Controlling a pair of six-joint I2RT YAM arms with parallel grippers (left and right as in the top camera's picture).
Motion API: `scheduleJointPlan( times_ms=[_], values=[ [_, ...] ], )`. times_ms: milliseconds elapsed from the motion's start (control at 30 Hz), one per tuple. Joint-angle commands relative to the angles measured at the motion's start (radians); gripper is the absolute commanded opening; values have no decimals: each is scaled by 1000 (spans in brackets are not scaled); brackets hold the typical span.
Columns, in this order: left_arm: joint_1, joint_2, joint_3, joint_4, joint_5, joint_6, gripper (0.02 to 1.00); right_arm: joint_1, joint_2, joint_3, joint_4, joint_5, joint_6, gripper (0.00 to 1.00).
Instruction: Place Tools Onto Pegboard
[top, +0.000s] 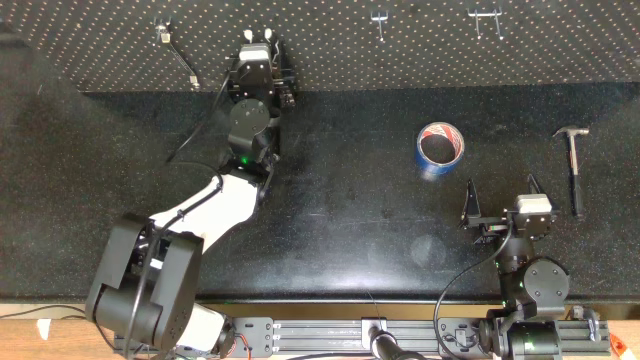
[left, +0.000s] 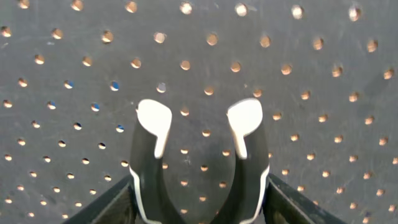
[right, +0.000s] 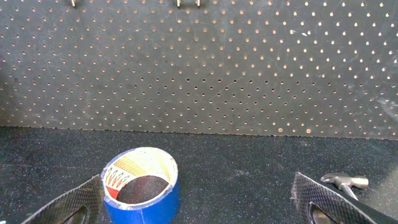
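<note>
Left gripper closed on a tool, facing pegboard

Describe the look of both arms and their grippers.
The left arm has black joint housings, a white link, a thin black cable along it and a green light on one joint. The left gripper holds a tool with curved black handles tipped with white. The right arm is black with a white block at the wrist; the right gripper has flat black, woven-textured fingers.
</note>
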Motion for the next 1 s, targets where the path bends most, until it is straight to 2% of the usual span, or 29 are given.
scheduleJointPlan(
  times_ms=[33, 100, 133, 300, 367, 500, 700, 867, 1000],
  values=[
    [3, 2, 28, 10, 7, 4, 860, 5, -6, -3, -4, 5, -10, 985],
    [3, 2, 28, 10, 8, 4, 980, 5, -6, -3, -4, 5, -10, 985],
    [3, 2, 27, 10, 8, 4, 996, 5, -6, -3, -4, 5, -10, 985],
    [3, -1, 27, -2, 9, 3, 996, 5, -6, -3, -4, 5, -10, 985],
    [3, -25, 27, -48, 45, 4, 996, 5, -6, -3, -4, 4, -10, 985],
    [7, -142, 27, -254, 96, 4, 996, 5, -6, -3, -4, 4, -10, 985],
    [107, -344, -24, -587, 264, 4, 996, 5, -6, -3, -4, 4, -10, 985],
    [172, -604, -232, -610, 272, 3, 996, 5, -6, -3, -4, 4, -10, 985],
    [229, -837, -424, -607, 336, 4, 996, 5, -6, -3, -4, 5, -10, 987]
  ],
)
